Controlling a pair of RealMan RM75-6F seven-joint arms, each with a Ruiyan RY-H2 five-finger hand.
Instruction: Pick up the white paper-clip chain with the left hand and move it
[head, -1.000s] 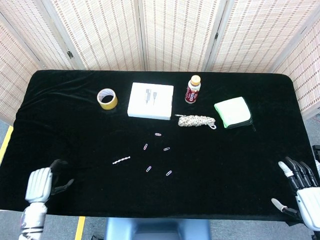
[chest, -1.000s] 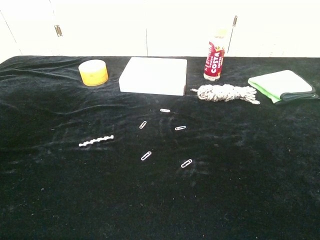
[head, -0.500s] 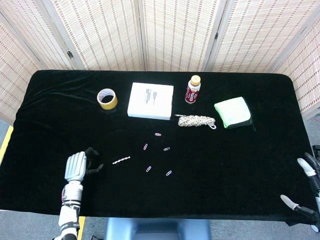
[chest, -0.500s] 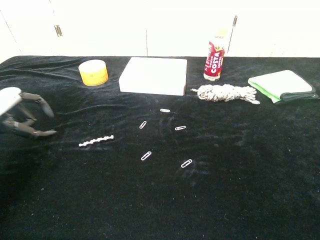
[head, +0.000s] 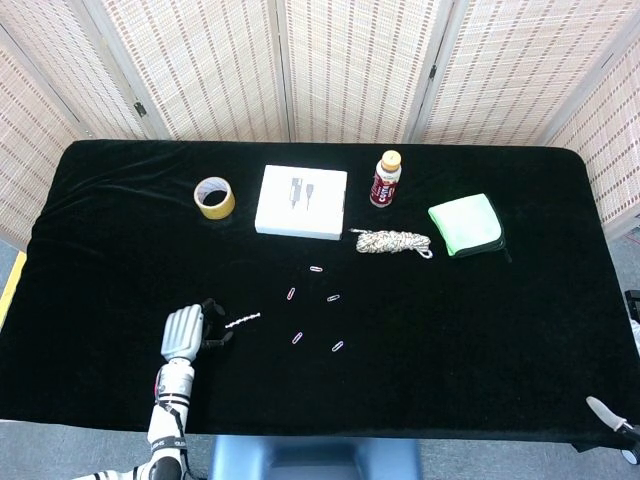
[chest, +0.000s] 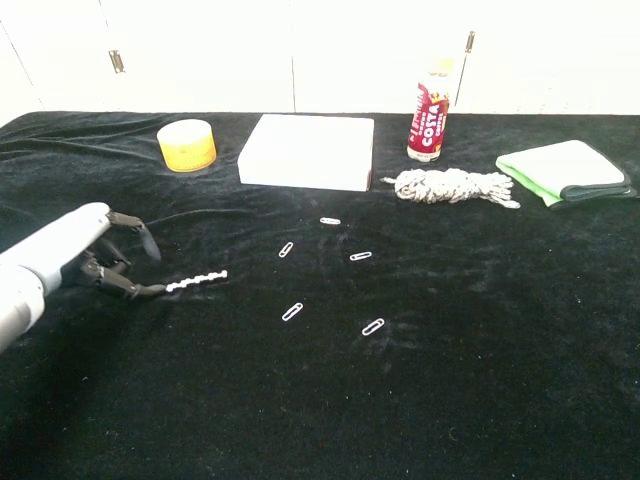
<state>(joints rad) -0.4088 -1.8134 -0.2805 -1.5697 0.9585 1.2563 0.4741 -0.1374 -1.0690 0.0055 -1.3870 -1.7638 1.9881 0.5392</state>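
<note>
Left hand (chest: 85, 255) has advanced from lower left to the short white paper-clip chain (chest: 196, 282), left of centre on the black-velvet bench (head: 480, 330). Fingers (chest: 135, 232) spread, holding nothing, a tip at chain's end. Grasp imminent.

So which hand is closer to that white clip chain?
Left. The left hand reaches the white chain's end; the right hand barely shows at the table's near corner.

A black-draped table (head: 520, 330) carries a white box (head: 301, 201), tape roll (head: 214, 196), bottle (head: 386, 178) (upright), and scattered paper clips (head: 333, 298).
</note>
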